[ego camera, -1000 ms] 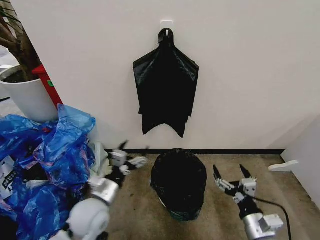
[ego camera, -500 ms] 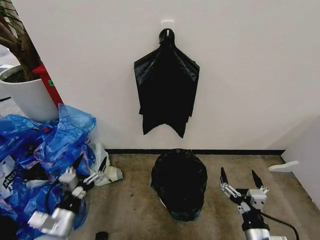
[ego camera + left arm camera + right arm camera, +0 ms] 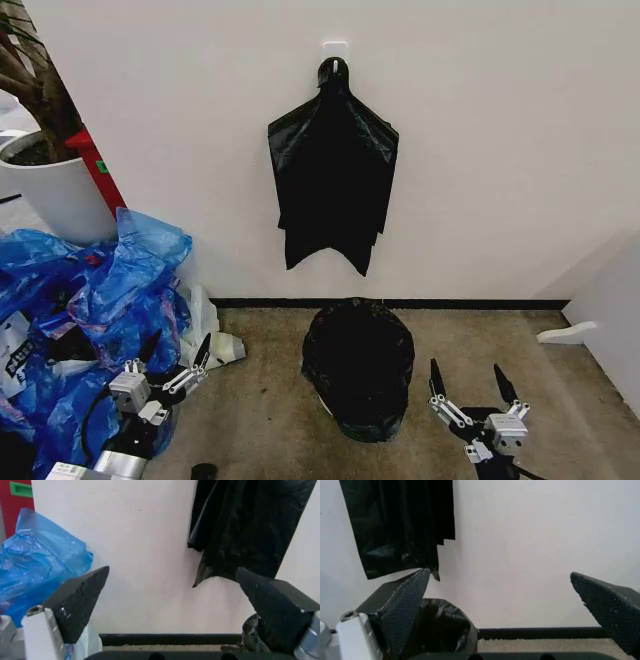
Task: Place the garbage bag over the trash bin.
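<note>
We are looking down at the trash bin (image 3: 357, 372), which is standing on the carpet just in front of the wall's dark baseboard. The garbage bag (image 3: 360, 350) is draped over the trash bin, covering its top and most of its side, so that only a small pale sliver of the trash bin is showing low on its front. Straight above the trash bin, a flat black bundle (image 3: 333, 170) is hanging from a hook (image 3: 334, 48) on the wall.

We are holding the left gripper (image 3: 172, 362) raised, well to the left of the trash bin, with its two dark fingers spread apart and gripping nothing. It is sitting just beside the heap of blue plastic bags (image 3: 95, 310). We are holding the right gripper (image 3: 471, 384) raised, near the right of the trash bin, its fingers also spread wide and empty.

Farther left of the trash bin, beyond the blue plastic bags, a white plant pot (image 3: 50, 195) is standing against the wall.
</note>
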Motion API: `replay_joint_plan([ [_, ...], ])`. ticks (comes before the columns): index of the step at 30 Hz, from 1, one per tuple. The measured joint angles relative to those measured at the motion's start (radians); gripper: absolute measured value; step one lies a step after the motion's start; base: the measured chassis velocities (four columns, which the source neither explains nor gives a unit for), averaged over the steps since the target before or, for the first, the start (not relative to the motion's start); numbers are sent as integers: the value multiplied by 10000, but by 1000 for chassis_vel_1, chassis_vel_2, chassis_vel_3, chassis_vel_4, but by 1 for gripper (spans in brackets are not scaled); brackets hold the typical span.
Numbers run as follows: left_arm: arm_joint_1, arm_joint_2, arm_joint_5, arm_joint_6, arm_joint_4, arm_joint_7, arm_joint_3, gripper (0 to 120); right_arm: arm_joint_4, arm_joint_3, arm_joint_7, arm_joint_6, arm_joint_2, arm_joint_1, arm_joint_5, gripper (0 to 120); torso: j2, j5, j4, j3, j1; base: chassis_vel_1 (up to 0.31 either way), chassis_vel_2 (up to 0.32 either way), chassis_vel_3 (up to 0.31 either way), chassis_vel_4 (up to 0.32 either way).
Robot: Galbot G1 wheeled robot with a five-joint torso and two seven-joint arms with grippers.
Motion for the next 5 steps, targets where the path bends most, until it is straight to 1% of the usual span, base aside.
replay_joint_plan([
  [5,-19,-1,7,23,11,-9,16,100,-9,-1,17,0,-6,11,-19,100,0,0,0,0,1,0,0,0,0],
])
